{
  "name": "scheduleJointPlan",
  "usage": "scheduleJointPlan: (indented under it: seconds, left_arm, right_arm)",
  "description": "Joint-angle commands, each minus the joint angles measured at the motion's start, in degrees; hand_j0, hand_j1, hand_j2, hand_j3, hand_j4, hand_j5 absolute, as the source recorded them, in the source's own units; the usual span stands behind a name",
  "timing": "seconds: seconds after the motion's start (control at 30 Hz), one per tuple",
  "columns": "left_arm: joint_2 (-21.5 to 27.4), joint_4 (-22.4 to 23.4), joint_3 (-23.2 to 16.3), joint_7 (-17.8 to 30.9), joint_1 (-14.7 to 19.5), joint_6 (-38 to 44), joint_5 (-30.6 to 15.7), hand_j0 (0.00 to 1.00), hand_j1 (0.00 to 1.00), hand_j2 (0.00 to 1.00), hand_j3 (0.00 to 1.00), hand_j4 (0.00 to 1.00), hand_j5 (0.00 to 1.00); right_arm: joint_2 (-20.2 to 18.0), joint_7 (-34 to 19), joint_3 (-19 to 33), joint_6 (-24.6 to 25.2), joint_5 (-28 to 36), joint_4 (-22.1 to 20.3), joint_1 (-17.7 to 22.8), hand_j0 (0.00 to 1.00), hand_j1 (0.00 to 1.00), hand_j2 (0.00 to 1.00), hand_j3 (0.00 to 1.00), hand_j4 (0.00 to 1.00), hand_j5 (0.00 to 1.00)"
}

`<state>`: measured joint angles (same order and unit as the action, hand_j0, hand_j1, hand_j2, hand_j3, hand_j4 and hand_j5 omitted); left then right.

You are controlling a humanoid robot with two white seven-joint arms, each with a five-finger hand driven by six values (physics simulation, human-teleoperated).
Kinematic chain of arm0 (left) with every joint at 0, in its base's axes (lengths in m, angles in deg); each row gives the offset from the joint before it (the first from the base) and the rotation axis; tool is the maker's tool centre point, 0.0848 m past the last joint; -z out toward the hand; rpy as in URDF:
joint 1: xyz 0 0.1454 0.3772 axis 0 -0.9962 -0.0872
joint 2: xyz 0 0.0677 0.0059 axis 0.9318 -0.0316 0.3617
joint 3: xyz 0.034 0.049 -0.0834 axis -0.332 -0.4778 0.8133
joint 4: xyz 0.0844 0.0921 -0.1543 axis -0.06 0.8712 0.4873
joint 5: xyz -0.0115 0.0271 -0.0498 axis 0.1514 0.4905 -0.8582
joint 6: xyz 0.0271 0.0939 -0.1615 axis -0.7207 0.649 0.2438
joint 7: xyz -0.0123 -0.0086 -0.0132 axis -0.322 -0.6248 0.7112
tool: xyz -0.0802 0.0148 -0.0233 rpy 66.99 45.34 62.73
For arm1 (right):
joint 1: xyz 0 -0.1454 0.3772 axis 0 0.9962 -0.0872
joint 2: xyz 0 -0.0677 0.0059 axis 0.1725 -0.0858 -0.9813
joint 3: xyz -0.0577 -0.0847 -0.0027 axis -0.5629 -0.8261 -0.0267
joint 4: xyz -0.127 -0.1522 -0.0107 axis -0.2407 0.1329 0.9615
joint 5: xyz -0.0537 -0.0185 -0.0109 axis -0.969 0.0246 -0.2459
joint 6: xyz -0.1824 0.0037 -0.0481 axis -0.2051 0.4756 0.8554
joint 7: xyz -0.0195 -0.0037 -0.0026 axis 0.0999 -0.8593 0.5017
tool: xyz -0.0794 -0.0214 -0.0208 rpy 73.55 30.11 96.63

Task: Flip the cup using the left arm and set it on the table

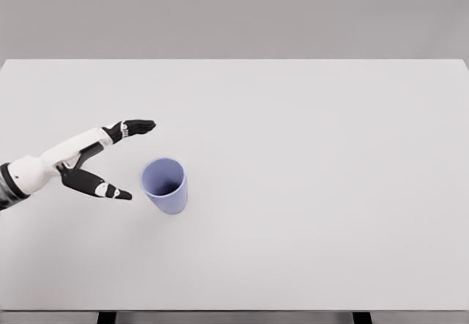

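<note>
**A:** What does the head view show?

**B:** A wide, pale grey-white counter (pixel 308 192) fills most of the picture, seen from above and slightly behind. A plain grey wall runs along the top. Two dark supports show at the bottom edge, under the near rim.

**A:** Where is the cup?

**B:** A light blue-violet cup (pixel 165 185) sits on the counter, left of the middle and in the nearer half. Its open mouth faces up and tips a little toward the camera, so the shadowed inside is visible. It narrows toward the base, which sits nearer the viewer. Nothing else lies around it.

**A:** And the robot's hand?

**B:** The left hand (pixel 102 159) comes in from the left edge on a white forearm with a dark cuff at the border. The palm section is white; the fingers (pixel 135 127) are black with pale bands at the joints.

**A:** How are the fingers set?

**B:** Spread wide, like an open V pointing right. The upper group stretches straight out above and to the left of the cup. The thumb (pixel 99 185) angles down and right, its tip just beside the cup's left rim, with a thin strip of counter showing between them. The hand holds nothing.

**A:** Is the other arm visible?

**B:** No, only the left one appears.
</note>
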<state>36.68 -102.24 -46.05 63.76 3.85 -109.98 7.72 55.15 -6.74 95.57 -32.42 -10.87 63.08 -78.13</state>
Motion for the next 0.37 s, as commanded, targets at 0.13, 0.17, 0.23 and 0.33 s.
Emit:
scheduleJointPlan:
  seconds: [0.13, 0.17, 0.23, 0.33]
  left_arm:
    - [6.4, -0.05, 2.59, -0.02, 0.0, 0.05, 1.41, 1.0, 1.0, 1.0, 1.0, 1.0, 1.0]
    - [7.27, -0.05, 2.68, -0.02, 0.0, 0.05, 1.41, 1.0, 1.0, 1.0, 1.0, 1.0, 1.0]
    - [7.98, -0.05, 2.77, -0.11, 0.09, 0.05, 1.33, 1.0, 1.0, 1.0, 1.0, 1.0, 1.0]
    - [9.21, 0.13, 4.52, -0.11, 0.09, 0.05, 1.33, 1.0, 1.0, 1.0, 1.0, 1.0, 1.0]
  right_arm:
    - [0.0, -0.01, 0.01, -0.01, 0.04, -0.01, 0.0, 1.0, 1.0, 1.0, 1.0, 1.0, 1.0]
    - [0.0, -0.01, 0.01, -0.01, 0.04, -0.01, 0.0, 1.0, 1.0, 1.0, 1.0, 1.0, 1.0]
    - [0.0, -0.01, 0.01, -0.01, 0.04, -0.01, 0.0, 1.0, 1.0, 1.0, 1.0, 1.0, 1.0]
    - [0.0, -0.01, 0.01, -0.01, 0.04, -0.01, 0.0, 1.0, 1.0, 1.0, 1.0, 1.0, 1.0]
